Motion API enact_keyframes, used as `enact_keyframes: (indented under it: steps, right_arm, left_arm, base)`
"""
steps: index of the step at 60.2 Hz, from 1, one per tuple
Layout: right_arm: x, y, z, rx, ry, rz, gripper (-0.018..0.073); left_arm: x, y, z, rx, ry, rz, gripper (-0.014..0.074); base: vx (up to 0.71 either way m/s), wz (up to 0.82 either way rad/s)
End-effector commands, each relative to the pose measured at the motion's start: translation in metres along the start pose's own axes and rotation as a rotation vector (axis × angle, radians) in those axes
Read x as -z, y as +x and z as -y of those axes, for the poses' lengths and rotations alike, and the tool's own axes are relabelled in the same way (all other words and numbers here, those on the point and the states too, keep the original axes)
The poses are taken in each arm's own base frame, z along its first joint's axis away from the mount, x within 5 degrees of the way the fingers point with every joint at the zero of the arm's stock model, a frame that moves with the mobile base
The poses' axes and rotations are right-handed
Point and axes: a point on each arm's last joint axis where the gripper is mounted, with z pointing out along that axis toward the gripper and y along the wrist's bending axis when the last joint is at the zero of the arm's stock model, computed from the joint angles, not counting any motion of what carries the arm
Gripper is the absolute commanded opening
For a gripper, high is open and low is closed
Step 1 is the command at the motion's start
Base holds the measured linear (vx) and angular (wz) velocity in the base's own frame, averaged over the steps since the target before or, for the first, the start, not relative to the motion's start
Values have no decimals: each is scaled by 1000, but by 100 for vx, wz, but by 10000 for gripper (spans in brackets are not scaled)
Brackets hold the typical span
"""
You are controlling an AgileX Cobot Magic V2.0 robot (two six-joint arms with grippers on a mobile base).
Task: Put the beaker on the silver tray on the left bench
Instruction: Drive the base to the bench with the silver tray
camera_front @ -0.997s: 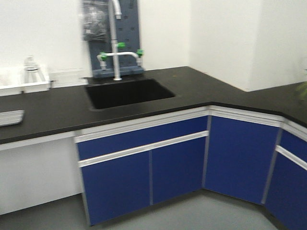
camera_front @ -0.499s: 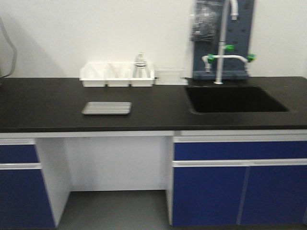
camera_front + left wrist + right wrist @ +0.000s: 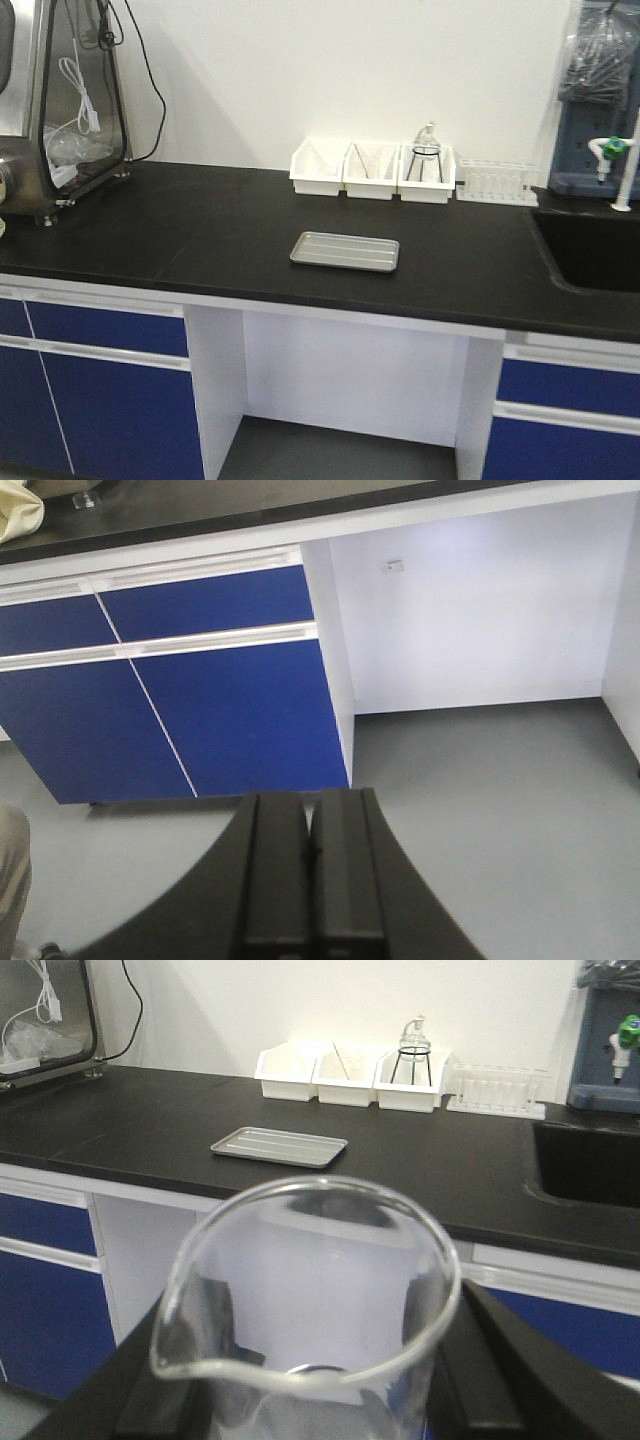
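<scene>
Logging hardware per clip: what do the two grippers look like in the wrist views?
Left gripper: matte black, two flat rectangular fingers with lengthwise grooves, flaring into a curved base. Right gripper: also black, with angular, sloping sides. No cables, markings or labels visible.

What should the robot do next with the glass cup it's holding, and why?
Probably carry the beaker forward toward the silver tray. The right end effector grips the beaker, but the empty tray lies on the left bench well ahead, too far to set it down yet.
</scene>
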Motion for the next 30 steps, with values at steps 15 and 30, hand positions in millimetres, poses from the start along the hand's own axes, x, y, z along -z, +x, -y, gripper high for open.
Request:
enact_keyframes:
  steps: [15, 30]
  right_arm:
    - [1, -13, -3, 20, -31, 59, -11]
    - [1, -13, -3, 20, -31, 59, -11]
  left_arm:
    - [-2, -2, 1, 4, 7, 72, 1]
    - [-2, -2, 1, 4, 7, 72, 1]
  base:
    - [43, 4]
    - [46, -8]
